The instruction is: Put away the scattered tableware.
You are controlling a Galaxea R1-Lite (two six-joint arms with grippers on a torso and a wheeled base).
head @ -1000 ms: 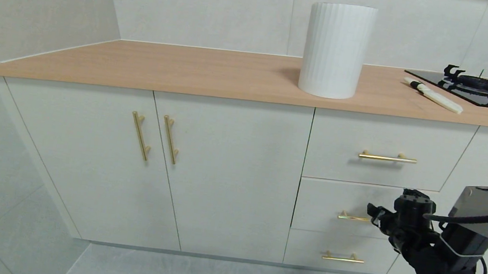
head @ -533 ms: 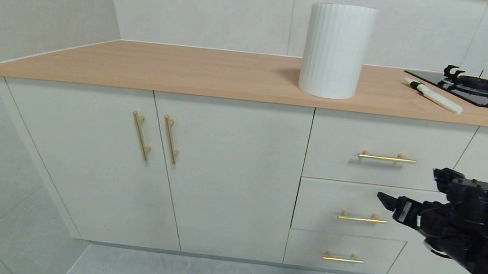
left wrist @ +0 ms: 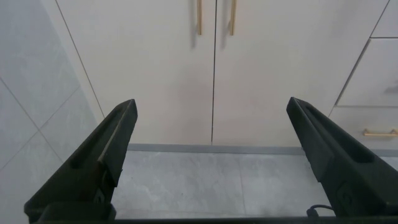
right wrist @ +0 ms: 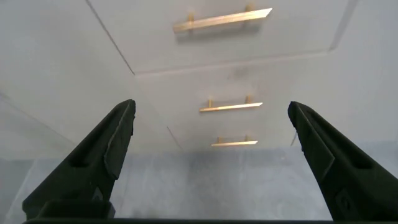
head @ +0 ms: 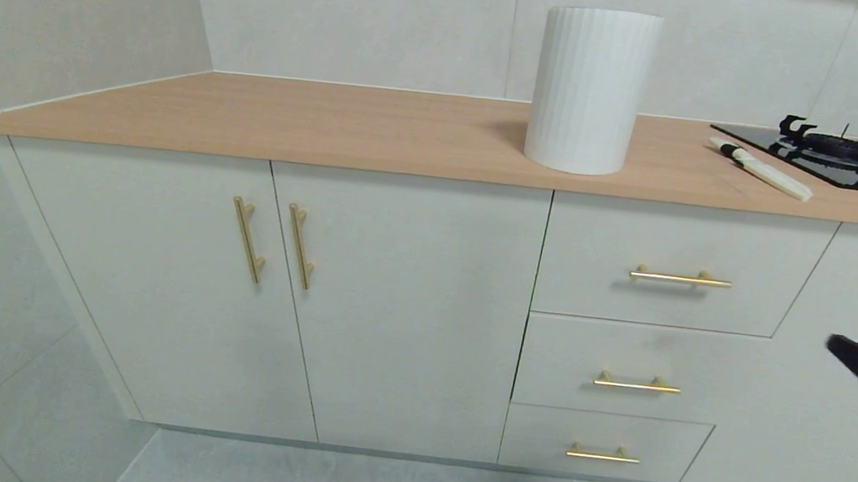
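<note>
Bright, even light. The white ribbed canister throws a faint shadow toward 9 o'clock on the countertop — the black hob mirrors its grates. Lines of the cabinet bow near the head view's edges.

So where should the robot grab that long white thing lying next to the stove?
Probably around the middle of the long white utensil, coming straight down from above. It lies flat on the countertop beside the stove, so only its top and sides are free. It is thin, so squeezing across its narrow width looks easiest.
</note>
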